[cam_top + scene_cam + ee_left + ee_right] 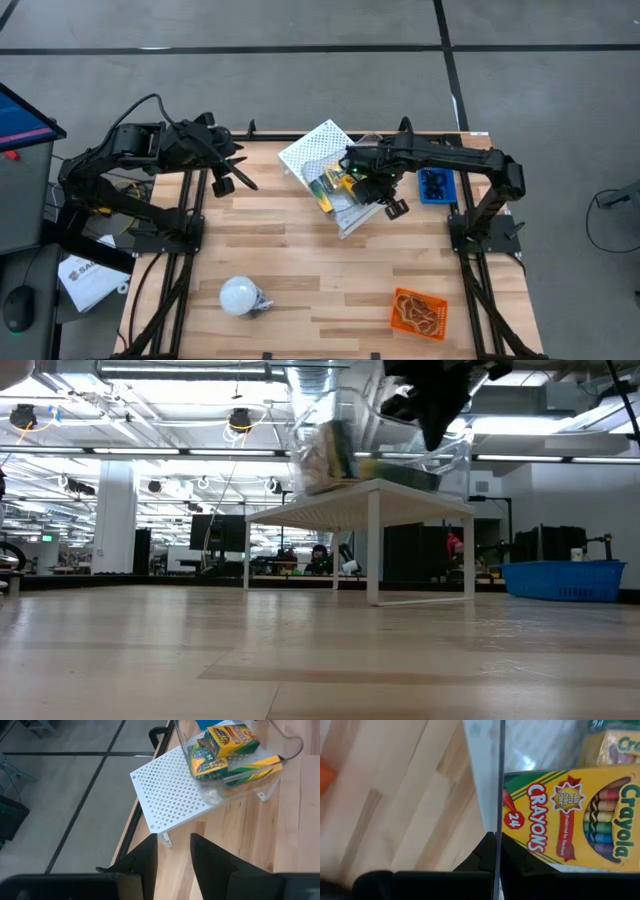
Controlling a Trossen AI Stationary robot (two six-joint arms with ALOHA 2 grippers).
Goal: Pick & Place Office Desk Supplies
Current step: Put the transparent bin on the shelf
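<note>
Crayon box (570,820), yellow and green with "CRAYONS 24" on its face, lies inside a clear plastic bin (345,195) directly past the right gripper's (372,183) dark fingers (485,852); those fingers are clenched together with the bin's thin transparent wall running edge-on between them, and nothing else is grasped. Further crayon boxes (222,750) are piled in the same bin, which rests on a white perforated stand (172,792) toward the far middle of the table. From table height the stand (360,495) shows as a low platform on legs, the bin and its boxes on top.

Right arm (450,160) reaches leftward from its base at the table's right edge, its gripper over the bin. Left gripper (228,165) hangs near the table's far-left corner, well apart from the stand, its two fingers (145,862) slightly parted and holding nothing.

Farther out, a blue tray (437,186) of small black rings sits at the far right, an orange tray (418,312) of tan rubber bands at the near right, and a white bulb-like object (240,296) at the near left. Surface: a light wooden tabletop (300,260) on a grey floor; behind it, an open workroom with ceiling lights.
</note>
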